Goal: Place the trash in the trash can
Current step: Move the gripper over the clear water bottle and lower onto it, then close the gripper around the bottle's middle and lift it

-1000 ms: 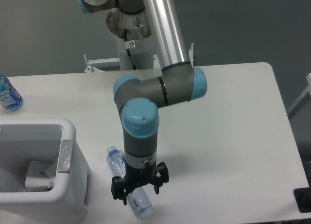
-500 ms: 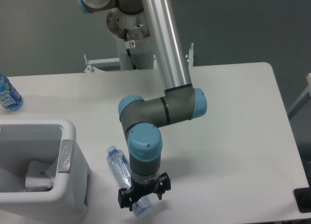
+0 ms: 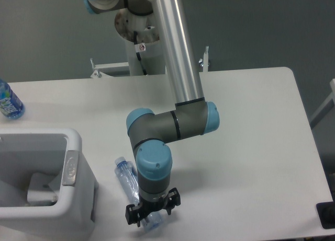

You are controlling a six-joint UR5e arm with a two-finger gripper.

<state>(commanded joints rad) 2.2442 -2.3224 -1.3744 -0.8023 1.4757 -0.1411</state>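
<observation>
Hand (image 3: pixel 152 214) position was low over the base end of the clear bottle (image 3: pixel 129 183), which lay flat on the tabletop (image 3: pixel 251 147) just at 3 o'clock of the trash can (image 3: pixel 73 199). Its fingers straddled the bottle; they had not closed on it. You needed to centre the fingers across the bottle's width, since a round body would likely roll under an offset pinch. A crumpled white item (image 3: pixel 41 190) lay inside the can. You had to leave the bluish bottle (image 3: pixel 9 102) alone.
</observation>
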